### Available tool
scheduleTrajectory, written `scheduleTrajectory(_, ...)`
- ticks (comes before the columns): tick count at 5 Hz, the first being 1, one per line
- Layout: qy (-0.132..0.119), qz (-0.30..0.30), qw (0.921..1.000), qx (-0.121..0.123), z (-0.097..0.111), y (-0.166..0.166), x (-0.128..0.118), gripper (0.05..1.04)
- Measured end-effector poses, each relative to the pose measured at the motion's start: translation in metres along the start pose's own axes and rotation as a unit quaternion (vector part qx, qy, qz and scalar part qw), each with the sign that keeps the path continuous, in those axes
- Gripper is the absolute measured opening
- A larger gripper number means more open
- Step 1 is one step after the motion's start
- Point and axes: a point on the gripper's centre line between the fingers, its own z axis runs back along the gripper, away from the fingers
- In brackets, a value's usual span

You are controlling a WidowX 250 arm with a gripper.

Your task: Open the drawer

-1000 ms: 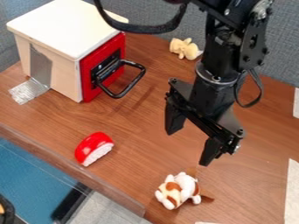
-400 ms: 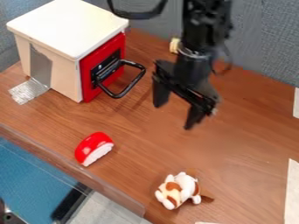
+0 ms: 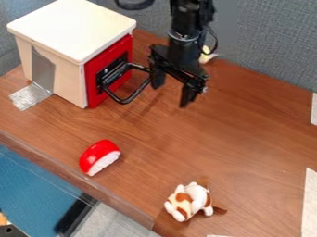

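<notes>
The black two-finger gripper (image 3: 172, 95) is held just beside the looped black handle (image 3: 145, 84), its fingers spread apart with nothing clamped between them; whether the handle is touched cannot be told. The red-fronted drawer (image 3: 94, 79) is seen closed in the cream box with a white lid (image 3: 71, 28), which is placed at the table's upper left.

My arm (image 3: 184, 28) is cut off by the top edge and hides part of the yellowish toy (image 3: 206, 57).
</notes>
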Motion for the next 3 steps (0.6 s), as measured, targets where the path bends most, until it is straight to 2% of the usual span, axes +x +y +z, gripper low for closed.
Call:
scheduleTrajectory(1,0.001,0.02,0.9995,0.024,-0.002,0.03,0.009,0.999)
scheduleTrajectory(2,0.005,0.026,0.9987,0.043,-0.004,0.041,0.008,0.999)
scheduleTrajectory(3,0.033,0.027,0.9978,0.05,-0.022,0.043,0.002,0.999)
